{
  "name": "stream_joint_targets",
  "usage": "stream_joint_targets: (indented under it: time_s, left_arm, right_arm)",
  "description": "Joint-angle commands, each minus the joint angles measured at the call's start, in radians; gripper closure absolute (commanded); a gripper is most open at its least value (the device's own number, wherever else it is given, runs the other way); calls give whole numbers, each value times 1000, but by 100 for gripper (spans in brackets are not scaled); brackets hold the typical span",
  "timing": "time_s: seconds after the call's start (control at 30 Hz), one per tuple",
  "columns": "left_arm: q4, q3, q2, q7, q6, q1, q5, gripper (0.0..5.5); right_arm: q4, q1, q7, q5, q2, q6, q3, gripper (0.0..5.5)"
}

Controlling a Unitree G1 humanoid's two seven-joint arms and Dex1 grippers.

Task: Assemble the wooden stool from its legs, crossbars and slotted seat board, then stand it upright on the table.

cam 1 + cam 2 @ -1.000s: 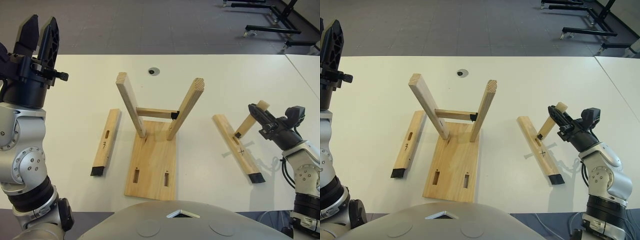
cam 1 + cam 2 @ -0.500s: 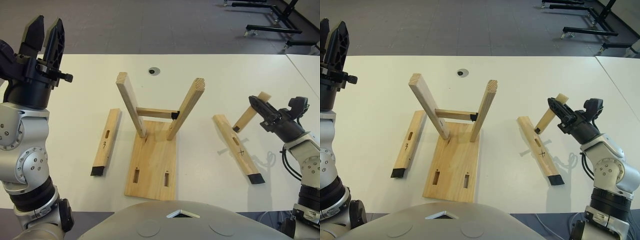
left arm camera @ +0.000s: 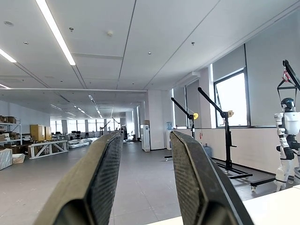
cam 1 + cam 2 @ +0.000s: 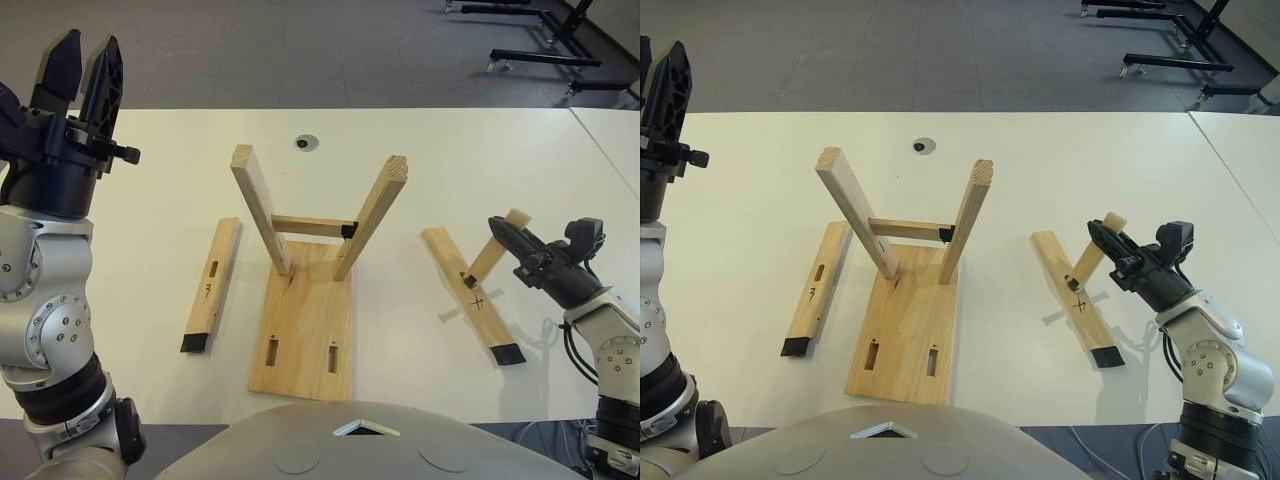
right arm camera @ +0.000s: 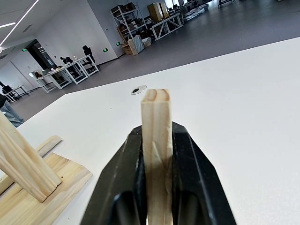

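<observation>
The slotted seat board [image 4: 305, 325] lies flat mid-table with two legs [image 4: 262, 210] standing in its far slots, a crossbar [image 4: 312, 227] joining them. One loose leg [image 4: 211, 284] lies to its left, another [image 4: 470, 293] to its right. My right gripper [image 4: 512, 243] is shut on a short crossbar [image 4: 1089, 257], tilted, its lower end resting at the slot of the right loose leg. The right wrist view has that crossbar [image 5: 157, 136] clamped between both fingers. My left gripper [image 4: 82, 62] is raised above the table's left side, open and holding nothing.
A round cable port [image 4: 306, 143] sits in the table beyond the stool parts. Bare white tabletop [image 4: 520, 160] surrounds the pieces. A second table [image 4: 620, 130] adjoins at the right. Metal stands [image 4: 545, 55] are on the floor behind.
The right gripper shifted the short crossbar slightly sideways at the right loose leg, and now its end meets the leg's slot. The left gripper only swayed slightly.
</observation>
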Motion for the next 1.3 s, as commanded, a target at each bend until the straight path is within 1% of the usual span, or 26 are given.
stream_joint_targets:
  time_s: [0.03,0.23,0.33,0.67,0.77,0.93,1.07,1.2,1.3]
  left_arm:
    - [15,-16,24,-8,14,-27,1,369]
    - [23,-26,37,-13,16,-39,2,369]
    - [30,-34,39,-16,13,-45,7,369]
    - [56,-53,52,-39,13,-71,16,369]
    - [50,-51,58,-41,21,-71,13,369]
    - [7,-23,49,-17,26,-22,14,369]
    - [5,-25,47,-10,27,-24,10,369]
    - [21,-30,58,-19,32,-41,4,369]
    - [26,-27,63,-23,36,-47,1,369]
  right_arm:
    - [-16,-27,-42,-29,33,-15,38,511]
    - [-67,-13,-87,-92,62,-66,100,511]
    - [-60,-46,-108,-123,89,-102,142,511]
    - [-72,-168,-198,-161,142,-123,213,511]
    - [-132,-153,-215,-96,136,-77,168,511]
    - [-164,-95,-187,-71,45,-34,81,511]
    - [-140,-40,-162,-91,62,-62,103,511]
    - [-164,6,-177,-97,109,-84,124,511]
    - [-155,12,-179,-115,121,-103,133,511]
